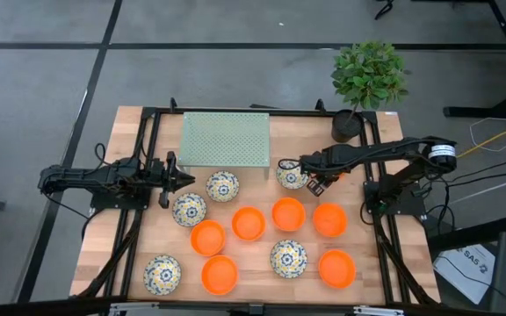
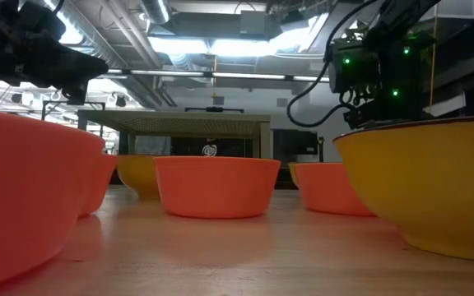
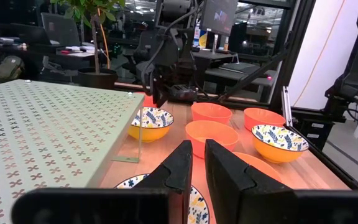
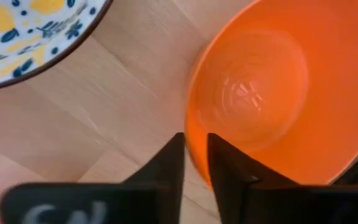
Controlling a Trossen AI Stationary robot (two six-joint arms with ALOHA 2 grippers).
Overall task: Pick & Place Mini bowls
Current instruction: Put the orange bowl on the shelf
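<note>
Fingertips of the right gripper (image 4: 196, 140) are hidden under its own arm in the high view. The right wrist view shows them: narrow, with the rim of an orange bowl (image 4: 278, 93) in the gap, apparently pinched. A patterned bowl (image 4: 17, 31) is cut off at that frame's upper left. In the low view the near bowls are cropped at both edges.

Left gripper (image 3: 197, 149) hangs at centre left of the high view, fingers almost together and gripping nothing. Bare table (image 1: 130, 228) lies below it.

The mini bowls (image 1: 249, 223) sit close-packed across the lower middle of the high view – six plain orange and five white with blue-yellow flowers. A green perforated board (image 1: 225, 138) fills the upper middle.
</note>
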